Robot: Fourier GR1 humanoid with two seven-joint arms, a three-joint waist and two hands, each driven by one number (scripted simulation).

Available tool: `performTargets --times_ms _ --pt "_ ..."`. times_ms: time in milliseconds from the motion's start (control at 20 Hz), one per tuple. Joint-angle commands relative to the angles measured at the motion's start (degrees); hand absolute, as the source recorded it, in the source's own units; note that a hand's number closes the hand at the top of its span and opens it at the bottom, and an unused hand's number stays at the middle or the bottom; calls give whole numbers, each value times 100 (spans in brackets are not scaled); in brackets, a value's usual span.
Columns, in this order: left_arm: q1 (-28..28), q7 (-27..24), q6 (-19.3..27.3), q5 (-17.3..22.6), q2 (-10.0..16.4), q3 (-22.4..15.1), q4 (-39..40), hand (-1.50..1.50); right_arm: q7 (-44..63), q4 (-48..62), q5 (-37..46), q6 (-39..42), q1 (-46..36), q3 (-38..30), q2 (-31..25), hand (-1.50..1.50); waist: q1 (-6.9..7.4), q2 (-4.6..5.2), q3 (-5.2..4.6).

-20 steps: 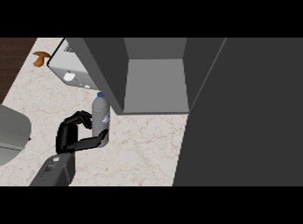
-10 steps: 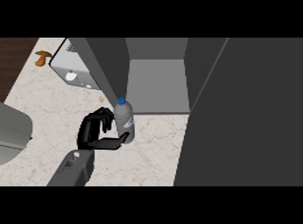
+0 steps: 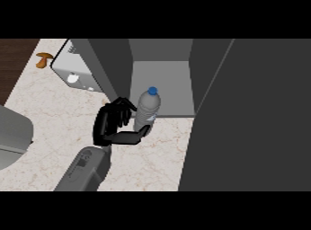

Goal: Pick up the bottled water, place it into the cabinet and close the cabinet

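Clasping the upright bottled water (image 3: 147, 110) in the left hand (image 3: 112, 128), fingers and thumb curled, just before the cabinet (image 3: 162, 81) mouth.

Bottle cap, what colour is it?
Blue; the cap of the bottle shows best in the head view.

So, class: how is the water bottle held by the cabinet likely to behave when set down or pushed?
The bottled water is tall and narrow, so it probably tips easily if nudged near its blue cap. Its round body would likely roll once on its side. It looks smooth, so it may slip in the left hand curled round it.
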Motion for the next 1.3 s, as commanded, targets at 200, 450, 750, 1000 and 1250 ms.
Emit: performTargets --times_ms 200,450,750,1000,1250 --pt "-736 1165 1026 574 -10 -627 -724 150 274 -749 235 -9 280 40 -190 -150 -40 20 -1" --pt "-942 1266 1820 627 -10 -1239 -604 150 392 -932 -4 139 120 -233 -316 -150 -49 30 -3" --pt "-1895 1403 2220 909 -10 -1100 289 150 -133 -704 -276 184 510 -425 -350 -150 -98 45 -1" --pt "-2422 1375 2430 1566 -10 -1075 886 150 -673 -300 24 135 685 21 -246 -150 -127 49 -1" --pt "-2695 930 2772 1979 -10 -1199 1692 150 -686 -467 -240 176 858 -94 -305 -150 -216 64 -1"
